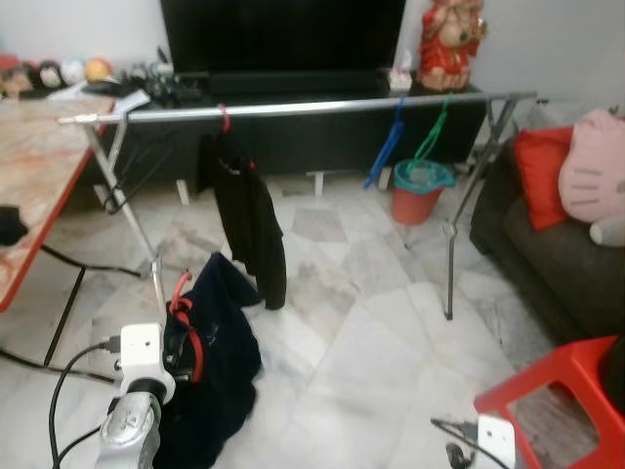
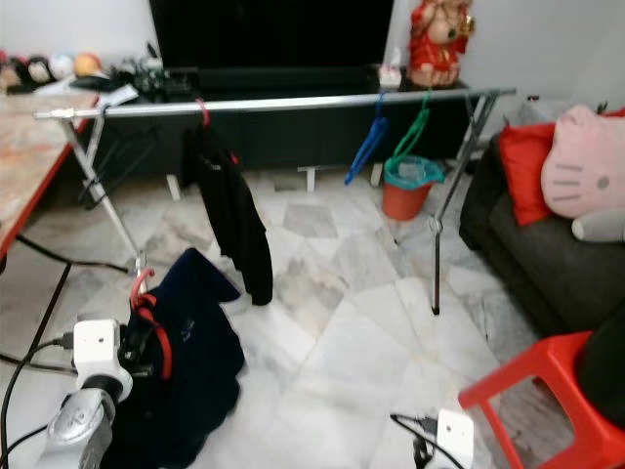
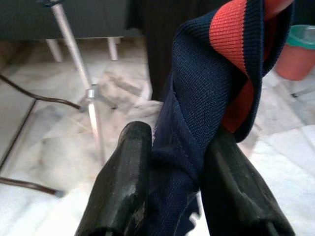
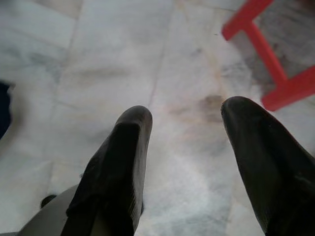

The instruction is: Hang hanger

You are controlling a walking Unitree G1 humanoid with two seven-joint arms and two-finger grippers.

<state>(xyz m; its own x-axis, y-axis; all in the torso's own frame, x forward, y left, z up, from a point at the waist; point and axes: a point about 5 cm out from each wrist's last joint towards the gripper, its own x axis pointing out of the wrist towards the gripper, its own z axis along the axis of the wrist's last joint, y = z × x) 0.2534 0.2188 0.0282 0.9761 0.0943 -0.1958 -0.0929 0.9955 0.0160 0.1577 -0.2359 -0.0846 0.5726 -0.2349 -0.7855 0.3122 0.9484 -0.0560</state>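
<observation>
1. I am seeing the left gripper's [image 3: 172, 147] two black fingers [image 3: 125, 182] clenching a fold of the navy garment [image 1: 210, 362], with the cloth bunched tight between them in the left wrist view; the red hanger [image 1: 186, 327] is threaded through that garment and its hook is poking up just above the grasp.

2. The right gripper [image 4: 184, 123] is hanging low with its fingers spread wide and nothing between them, pointing at bare marble floor [image 4: 113, 73] with the red stool [image 4: 275, 73] just beside it.

3. Taking the silver clothes rail [image 1: 293, 107] as my landmark: the navy garment on its hanger is being held well below the rail and toward its left end, close to the rail's left leg [image 1: 137, 230].

4. A black garment [image 1: 249, 225] is already hanging from the rail on a red hook, left of the rail's middle; a blue hanger [image 1: 386, 151] and a green hanger [image 1: 435, 132] are dangling from it nearer the right end, above the orange bin [image 1: 420, 191].

5. I am judging this as the carrying step: the hanger is in hand but not yet on the rail.

6. Next I am expecting to lift the left arm until the hook clears the top of the rail, aim for the open stretch between the black garment and the blue hanger, then lower it on before letting go. I may need to step closer first.
</observation>
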